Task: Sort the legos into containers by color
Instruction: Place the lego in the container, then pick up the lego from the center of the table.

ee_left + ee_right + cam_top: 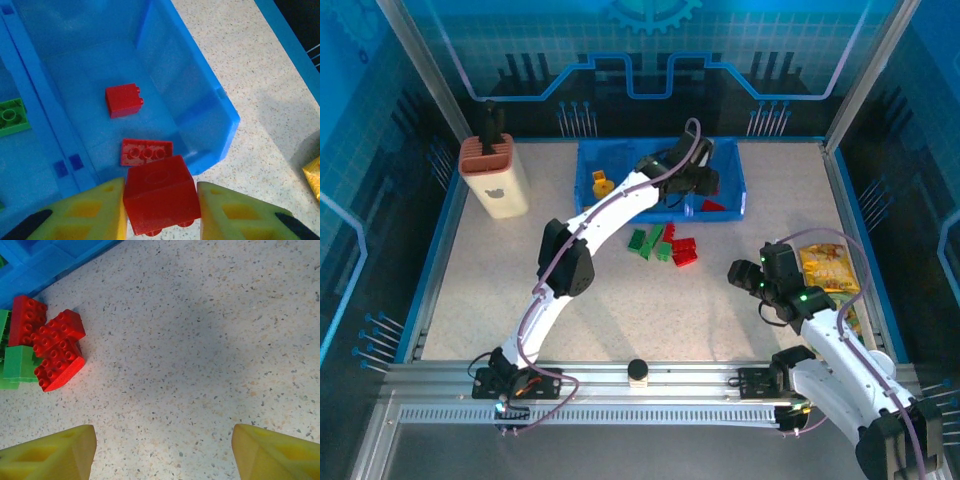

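Observation:
My left gripper [160,212] is shut on a red lego [160,197] and hangs over the blue containers' right compartment [195,100]. Two red legos [123,100] [146,151] lie on that compartment's floor, and a green lego [11,116] lies in the middle one. From above, the left gripper [705,180] reaches over the bin [738,180], whose left compartment holds yellow legos [603,184]. A loose pile of green and red legos [665,243] sits on the table in front of the bin. My right gripper [745,275] [164,450] is open over bare table, right of the red legos [55,350] and green legos [17,365].
A cream holder with a rust-red top [495,175] stands at the back left. Yellow snack bags [828,268] lie at the right, beside the right arm. The bin's corner [45,260] shows at the top left of the right wrist view.

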You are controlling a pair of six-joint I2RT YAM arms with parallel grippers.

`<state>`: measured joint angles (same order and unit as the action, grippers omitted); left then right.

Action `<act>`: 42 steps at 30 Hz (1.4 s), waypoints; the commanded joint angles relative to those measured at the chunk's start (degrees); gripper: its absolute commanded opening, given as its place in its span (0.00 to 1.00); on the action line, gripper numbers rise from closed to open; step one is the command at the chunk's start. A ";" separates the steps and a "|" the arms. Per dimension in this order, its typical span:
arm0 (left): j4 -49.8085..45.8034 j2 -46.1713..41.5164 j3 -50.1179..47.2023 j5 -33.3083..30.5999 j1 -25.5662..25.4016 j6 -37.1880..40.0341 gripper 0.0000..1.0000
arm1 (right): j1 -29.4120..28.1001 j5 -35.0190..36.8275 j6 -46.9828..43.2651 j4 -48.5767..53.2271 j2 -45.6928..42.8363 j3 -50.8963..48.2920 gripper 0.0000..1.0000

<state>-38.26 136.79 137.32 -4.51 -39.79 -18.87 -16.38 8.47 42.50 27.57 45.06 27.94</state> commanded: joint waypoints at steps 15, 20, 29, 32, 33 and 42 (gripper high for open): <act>3.81 3.00 7.44 4.19 1.93 2.72 0.92 | 0.06 -2.15 0.70 0.24 -0.59 0.20 0.73; 4.12 -3.54 5.40 5.15 0.78 3.30 0.97 | -0.27 -2.54 -0.17 -0.18 0.15 0.69 0.75; 17.32 -28.14 -26.40 0.94 -2.75 6.21 0.97 | -4.63 -4.37 -6.14 -3.24 9.37 5.10 0.76; 21.43 -36.13 -38.47 -0.57 -2.70 5.47 0.97 | -6.68 -4.90 -8.02 -3.86 13.96 7.52 0.78; 22.16 -38.36 -41.68 -1.28 -2.70 5.30 0.97 | -7.27 -5.20 -8.49 -4.16 15.35 8.22 0.79; 24.88 -57.44 -69.44 -8.74 -2.68 0.78 0.95 | -11.36 -3.93 -14.76 -2.41 32.72 20.26 0.82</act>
<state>-14.92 83.88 72.53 -9.17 -42.59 -15.86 -27.00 4.05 31.66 24.05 74.00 43.94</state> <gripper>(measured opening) 0.949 0.817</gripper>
